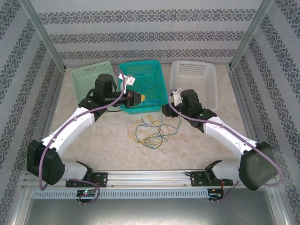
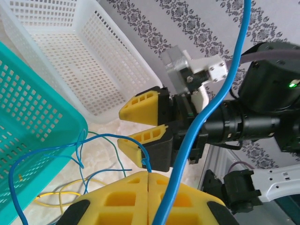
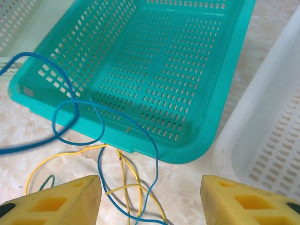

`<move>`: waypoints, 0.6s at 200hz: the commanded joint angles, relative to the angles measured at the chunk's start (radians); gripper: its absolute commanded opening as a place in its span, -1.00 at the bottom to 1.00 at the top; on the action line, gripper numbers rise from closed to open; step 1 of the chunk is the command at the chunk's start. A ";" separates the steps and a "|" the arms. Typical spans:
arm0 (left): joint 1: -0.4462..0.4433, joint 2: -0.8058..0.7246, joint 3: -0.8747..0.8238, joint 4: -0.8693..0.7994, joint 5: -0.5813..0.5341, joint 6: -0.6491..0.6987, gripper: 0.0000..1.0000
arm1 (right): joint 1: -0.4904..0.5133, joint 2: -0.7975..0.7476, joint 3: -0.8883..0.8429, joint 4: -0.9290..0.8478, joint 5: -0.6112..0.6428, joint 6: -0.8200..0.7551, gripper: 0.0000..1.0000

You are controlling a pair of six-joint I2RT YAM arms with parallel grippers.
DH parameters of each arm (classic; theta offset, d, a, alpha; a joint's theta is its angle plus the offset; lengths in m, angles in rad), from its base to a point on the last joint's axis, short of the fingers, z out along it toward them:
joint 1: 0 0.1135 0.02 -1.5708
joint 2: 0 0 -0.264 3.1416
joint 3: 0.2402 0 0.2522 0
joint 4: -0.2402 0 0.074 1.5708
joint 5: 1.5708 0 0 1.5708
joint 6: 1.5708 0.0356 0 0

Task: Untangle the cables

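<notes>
The cables [image 1: 148,131] lie in a loose yellow, blue and dark green tangle on the table in front of the teal basket [image 1: 149,79]. My left gripper [image 2: 148,174] is shut on a blue cable [image 2: 93,139], which loops away left over the teal basket; another stretch of blue cable [image 2: 211,108] hangs blurred close to the lens. My right gripper [image 3: 150,201] is open well above blue strands [image 3: 152,154] and yellow strands [image 3: 123,187], touching neither. Its yellow fingers [image 2: 140,107] point down toward the tangle. A dark green strand [image 2: 115,152] lies on the table.
Three baskets stand in a row at the back: a light green basket [image 1: 91,77], the teal one, and a white basket [image 1: 194,77]. The teal basket's near rim [image 3: 154,152] sits just beyond the strands. Patterned walls close in the sides.
</notes>
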 commanded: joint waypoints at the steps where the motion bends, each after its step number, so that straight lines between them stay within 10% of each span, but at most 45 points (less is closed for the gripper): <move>1: 0.012 -0.032 -0.002 0.091 0.048 -0.052 -1.00 | 0.002 0.031 -0.013 0.057 -0.008 -0.024 0.19; 96: 0.022 -0.043 -0.010 0.111 0.092 -0.088 -0.99 | -0.005 0.168 0.054 0.175 -0.045 -0.069 0.27; 120: 0.027 -0.039 -0.013 0.109 0.088 -0.090 -1.00 | -0.005 0.180 0.057 0.186 -0.082 -0.049 -0.26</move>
